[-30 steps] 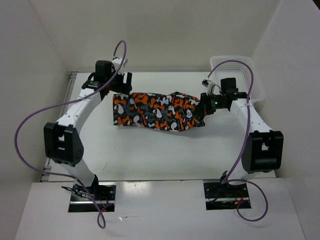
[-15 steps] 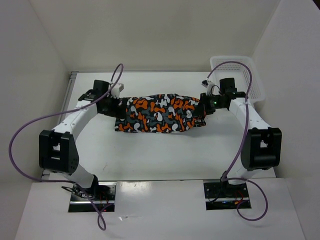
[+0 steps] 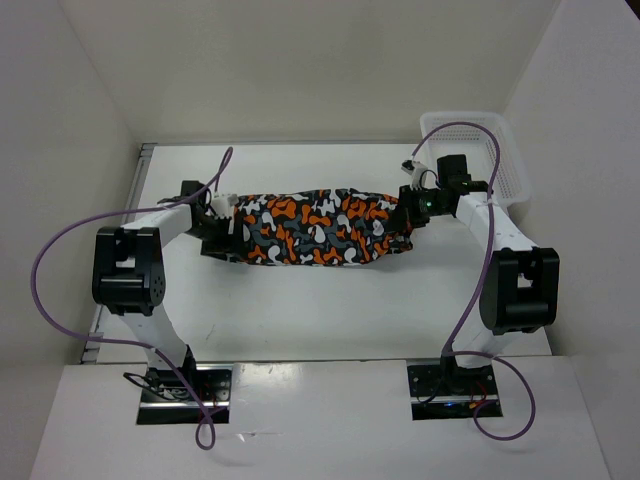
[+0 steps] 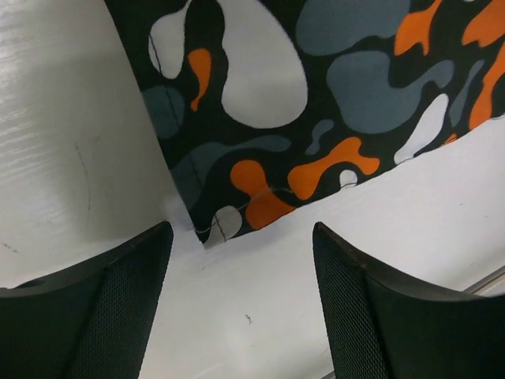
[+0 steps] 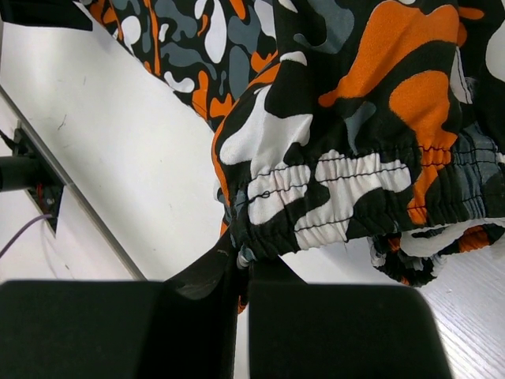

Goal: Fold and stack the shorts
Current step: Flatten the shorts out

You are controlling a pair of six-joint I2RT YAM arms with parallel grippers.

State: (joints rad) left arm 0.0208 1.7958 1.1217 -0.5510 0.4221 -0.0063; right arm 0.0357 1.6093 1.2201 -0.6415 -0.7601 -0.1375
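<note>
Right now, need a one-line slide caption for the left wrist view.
Left fingers open, framing a hem corner of the camouflage shorts lying on the white table; nothing gripped.

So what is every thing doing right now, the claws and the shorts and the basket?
shorts, laid out long across the table, waistband end pinched.
left gripper, open, fingers either side of the hem corner.
right gripper, shut on the shorts' waistband.
basket, upright at the far right corner.

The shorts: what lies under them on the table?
Beneath the shorts only the white table shows, bare right up to their hem in the left wrist view. Anything lying under the middle of the cloth is covered and cannot be seen.
</note>
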